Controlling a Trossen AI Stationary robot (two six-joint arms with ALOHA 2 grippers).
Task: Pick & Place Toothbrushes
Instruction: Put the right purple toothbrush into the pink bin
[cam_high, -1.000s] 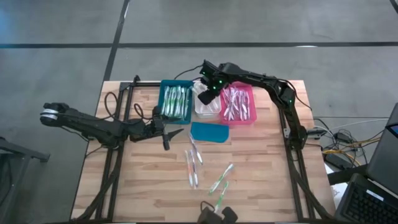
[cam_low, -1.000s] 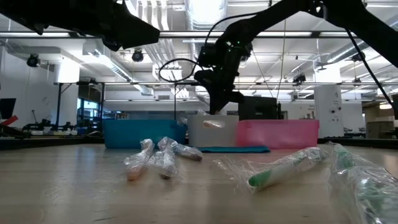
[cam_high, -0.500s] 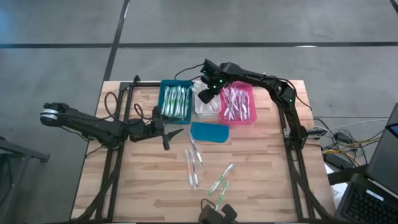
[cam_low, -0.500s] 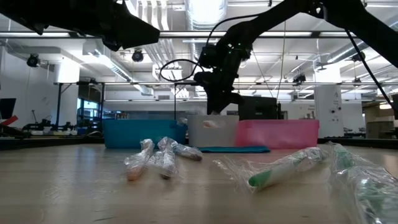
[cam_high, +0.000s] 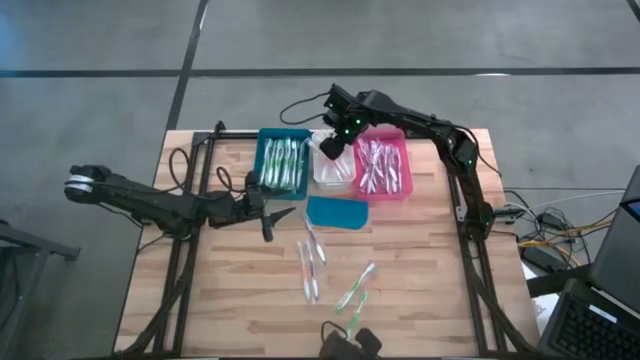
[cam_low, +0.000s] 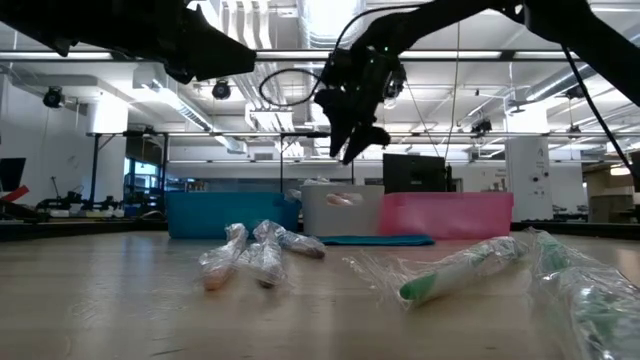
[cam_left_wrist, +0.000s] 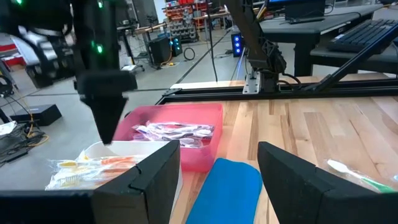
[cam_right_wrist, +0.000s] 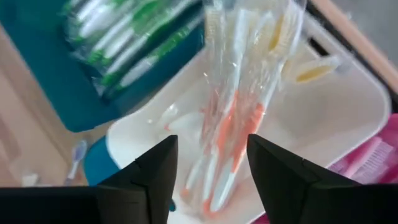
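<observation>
Above the white bin (cam_high: 333, 170) of orange toothbrushes (cam_right_wrist: 231, 134), the right hand (cam_high: 329, 146) hangs released, while the left hand (cam_high: 278, 218) waits spread over the counter (cam_high: 420, 270).

Glossy clear plastic wraps the toothbrushes (cam_high: 311, 262) on the matt wooden table (cam_high: 420, 280)

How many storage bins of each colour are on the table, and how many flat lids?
Teal plastic bin: 1
White plastic bin: 1
Pink plastic bin: 1
Flat teal lid-like piece: 1
Total: 4
</observation>
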